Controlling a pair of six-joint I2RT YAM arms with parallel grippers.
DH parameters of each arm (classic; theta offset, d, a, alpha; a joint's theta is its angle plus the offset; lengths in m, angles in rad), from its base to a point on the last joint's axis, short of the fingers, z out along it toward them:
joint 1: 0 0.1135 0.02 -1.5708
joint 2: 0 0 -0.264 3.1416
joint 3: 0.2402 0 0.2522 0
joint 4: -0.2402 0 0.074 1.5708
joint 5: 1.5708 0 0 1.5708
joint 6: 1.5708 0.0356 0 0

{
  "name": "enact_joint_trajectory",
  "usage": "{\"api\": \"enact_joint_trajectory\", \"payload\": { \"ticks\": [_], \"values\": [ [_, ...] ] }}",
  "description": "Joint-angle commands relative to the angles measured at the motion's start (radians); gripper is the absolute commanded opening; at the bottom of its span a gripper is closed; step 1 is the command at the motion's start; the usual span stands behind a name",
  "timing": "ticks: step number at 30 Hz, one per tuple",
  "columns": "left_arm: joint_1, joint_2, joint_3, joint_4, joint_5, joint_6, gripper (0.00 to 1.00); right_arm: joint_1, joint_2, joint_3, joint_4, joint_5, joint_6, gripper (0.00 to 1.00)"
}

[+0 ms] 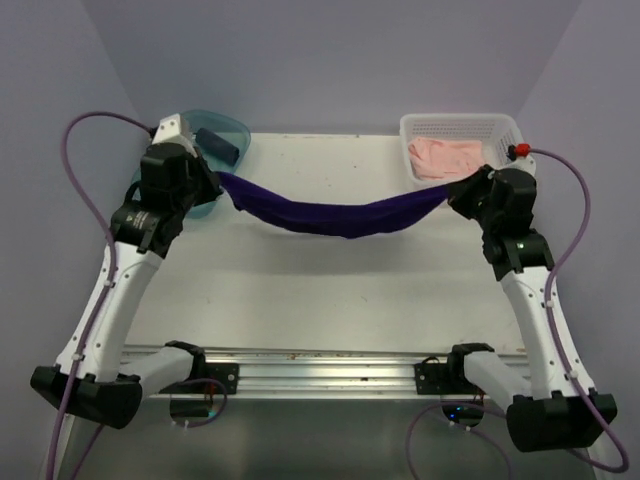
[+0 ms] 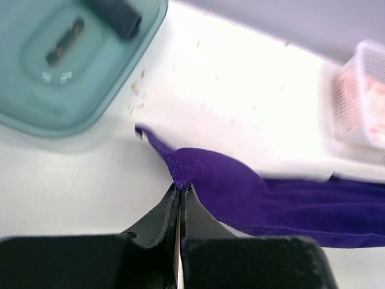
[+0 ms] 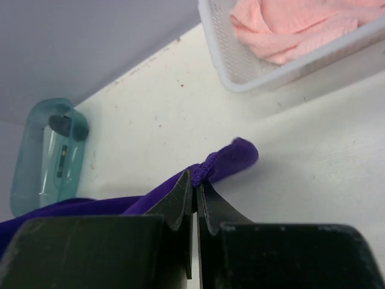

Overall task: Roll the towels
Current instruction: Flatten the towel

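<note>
Left arm (image 1: 150, 215) and right arm (image 1: 512, 225) reach forward, spread wide apart (jaws on both pinched fully together).

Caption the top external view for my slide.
Left claw and right claw pinch opposite ends of the purple towel, sagging between them; pink towel in white basket.

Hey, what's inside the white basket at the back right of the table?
A crumpled pale pink towel lies in the white basket. Whatever may be under the towel is covered, and the right arm hides the basket's near right corner.
</note>
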State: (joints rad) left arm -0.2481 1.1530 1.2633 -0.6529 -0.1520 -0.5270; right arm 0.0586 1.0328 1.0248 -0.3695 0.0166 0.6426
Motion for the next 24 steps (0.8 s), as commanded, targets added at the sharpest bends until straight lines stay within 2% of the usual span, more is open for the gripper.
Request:
{"api": "enact_joint_trajectory", "payload": {
  "ticks": [1, 6, 14, 20, 24],
  "values": [
    [0.01, -0.079, 0.155, -0.08, -0.034, 0.045, 0.0, -0.005, -0.072, 0.076, -0.121, 0.029, -0.031, 0.0],
    [0.01, -0.131, 0.309, -0.145, -0.055, 0.055, 0.0, -0.005, -0.204, 0.168, -0.23, 0.057, -0.041, 0.0],
    [0.01, -0.28, 0.422, -0.234, -0.058, 0.088, 0.0, -0.005, -0.388, 0.357, -0.434, 0.097, -0.107, 0.0],
    [0.012, -0.423, 0.424, -0.238, -0.054, 0.122, 0.0, 0.006, -0.464, 0.503, -0.551, 0.12, -0.138, 0.0],
    [0.01, -0.469, 0.418, -0.254, -0.028, 0.125, 0.0, 0.02, -0.493, 0.508, -0.578, 0.117, -0.136, 0.0]
  ]
}}
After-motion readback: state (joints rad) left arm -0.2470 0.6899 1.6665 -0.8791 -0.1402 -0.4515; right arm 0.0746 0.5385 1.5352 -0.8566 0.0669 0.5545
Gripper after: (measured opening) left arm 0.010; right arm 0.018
